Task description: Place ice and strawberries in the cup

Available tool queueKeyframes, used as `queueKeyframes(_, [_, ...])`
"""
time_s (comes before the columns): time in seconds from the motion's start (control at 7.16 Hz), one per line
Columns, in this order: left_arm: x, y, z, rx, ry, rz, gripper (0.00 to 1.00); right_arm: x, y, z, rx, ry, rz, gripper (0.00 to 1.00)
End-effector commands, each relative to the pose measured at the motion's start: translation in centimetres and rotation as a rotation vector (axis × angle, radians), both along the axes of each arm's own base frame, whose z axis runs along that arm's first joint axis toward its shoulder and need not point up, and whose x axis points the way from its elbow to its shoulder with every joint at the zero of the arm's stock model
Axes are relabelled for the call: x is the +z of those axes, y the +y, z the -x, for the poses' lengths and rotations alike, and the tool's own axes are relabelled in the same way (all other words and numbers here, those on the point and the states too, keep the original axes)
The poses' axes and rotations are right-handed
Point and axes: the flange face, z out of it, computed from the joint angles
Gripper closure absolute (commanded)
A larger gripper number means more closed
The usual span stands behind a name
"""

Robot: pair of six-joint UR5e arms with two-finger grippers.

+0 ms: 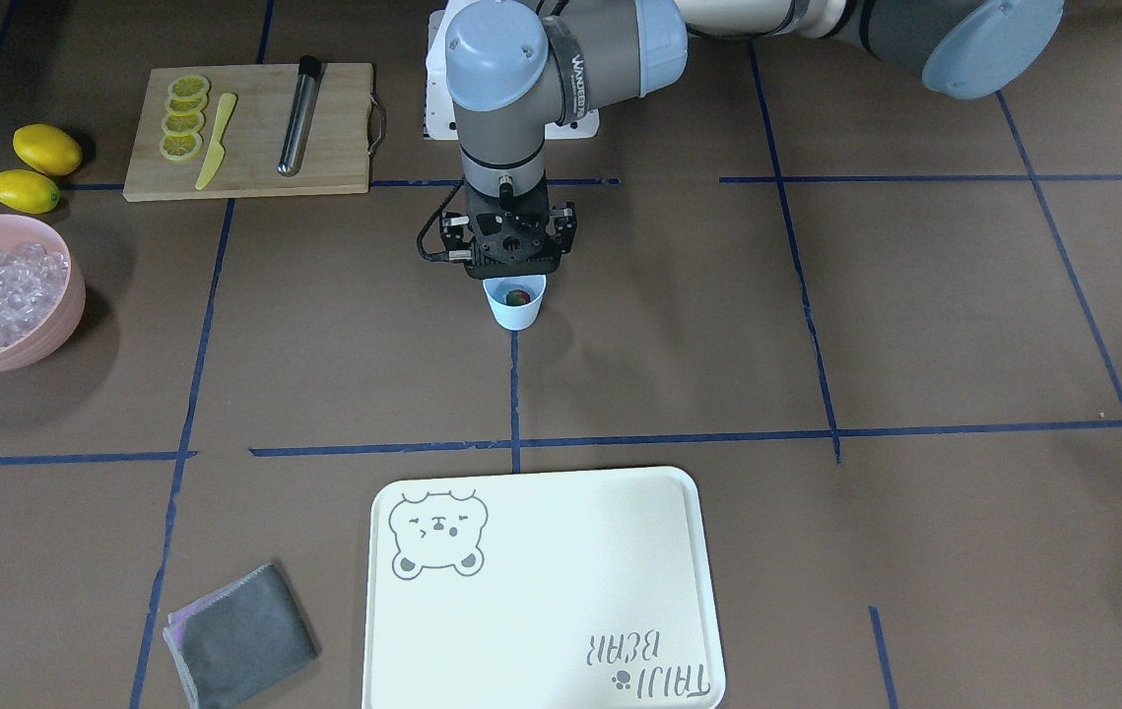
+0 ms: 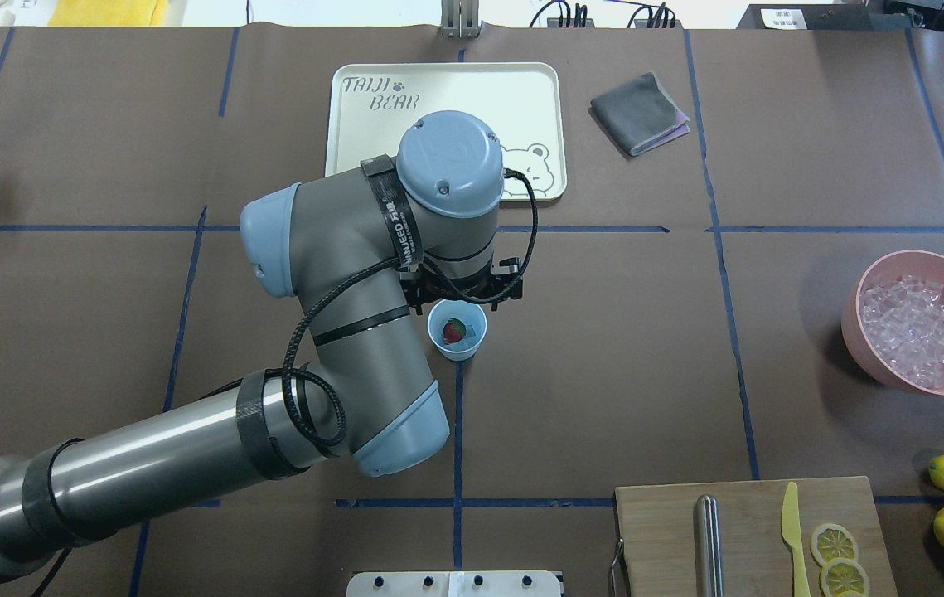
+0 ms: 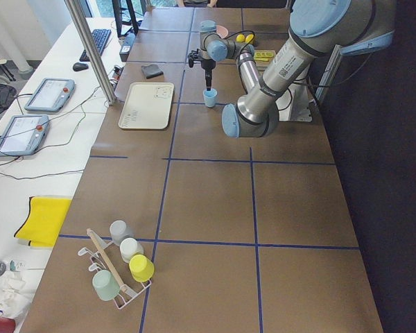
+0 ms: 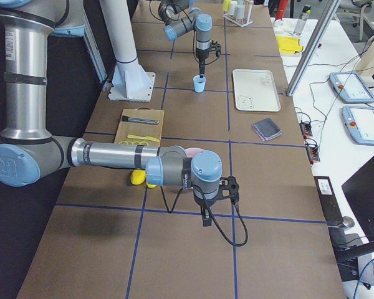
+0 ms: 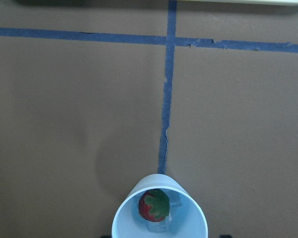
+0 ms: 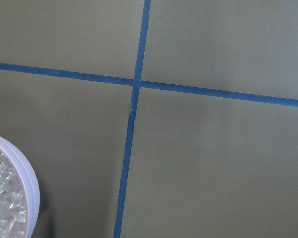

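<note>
Cup (image 5: 191,218) stands straight below your left gripper (image 1: 513,264), whose jaws are spread wide and hold nothing; the strawberry (image 5: 153,204) and ice (image 5: 158,226) lie inside it. Lift straight up, I judge, so neither finger clips the rim.

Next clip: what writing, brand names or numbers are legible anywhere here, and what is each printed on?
"TAIJI BEAR", with a paw print: on the cream tray, beside a bear drawing.
"WANJEED", roughly, too blurred to be sure: on the black band round the left arm.
Print on the white card at the table's far edge: too small to read.
No numbers are legible.
</note>
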Motion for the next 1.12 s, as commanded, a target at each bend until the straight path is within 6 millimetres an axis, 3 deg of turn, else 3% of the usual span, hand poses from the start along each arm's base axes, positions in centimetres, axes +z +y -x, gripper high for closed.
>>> queueKeyframes(0.0, [4.8,0.4,6.5,0.047,-0.008,-0.085,0.00,0.0,0.0,0.0,-0.001,0.000,-0.001,0.01])
queueKeyframes(0.28, [8.6,-3.9,14.6,0.115,-0.042,-0.157,0.00,0.0,0.0,0.0,-0.001,0.000,-0.001,0.01])
queueKeyframes(0.7, [19.9,-11.4,28.8,0.237,-0.112,-0.239,0.00,0.1,0.1,0.0,-0.001,-0.002,0.000,0.01])
queueKeyframes(0.84, [22.5,-12.4,32.5,0.256,-0.110,-0.242,0.00,0.1,0.1,0.0,-0.001,-0.002,0.000,0.01])
queueKeyframes(0.98, [27.4,-12.5,37.6,0.285,-0.102,-0.226,0.00,0.1,0.1,0.0,-0.001,-0.002,0.000,0.01])
